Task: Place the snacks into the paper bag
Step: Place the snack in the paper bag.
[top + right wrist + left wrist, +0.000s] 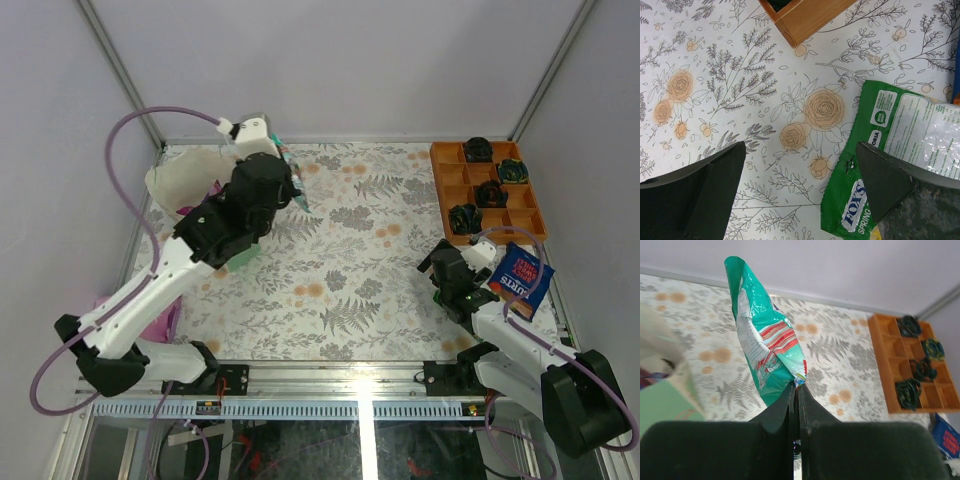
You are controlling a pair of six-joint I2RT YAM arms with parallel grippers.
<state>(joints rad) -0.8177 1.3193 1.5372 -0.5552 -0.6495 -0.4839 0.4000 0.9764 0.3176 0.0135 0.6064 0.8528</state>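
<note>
Sweets bag: the green-red sweets bag [765, 350] hung in the air, pinched by its lower corner, just beside the paper bag's mouth and not yet inside.
Left fingers: the left fingers [790, 407] were clenched tight on that corner.
Paper bag: the paper bag [180, 185] stood upright at the far left of the surface [340, 290], cream with a mint-green side. Something dark showed inside it, but I could not tell what.
Progress: judged partway. One packet was about to go in, and at least two snacks remained outside the bag.
Left to do: a green FOX'S packet [890, 125] lay flat on the surface at the near right. A blue BURTS crisp bag [520, 278] lay beside the right arm.
Right fingers: the right fingers [705, 195] were spread wide and held nothing, hovering astride the green packet's edge.
Writing: "FOX'S" and "SPRING" read on the green packet, "BURTS" on the blue bag. The print on the held bag was too small to read.
Surroundings: an orange compartment tray [452, 180] with dark round objects sat at the far right.
</note>
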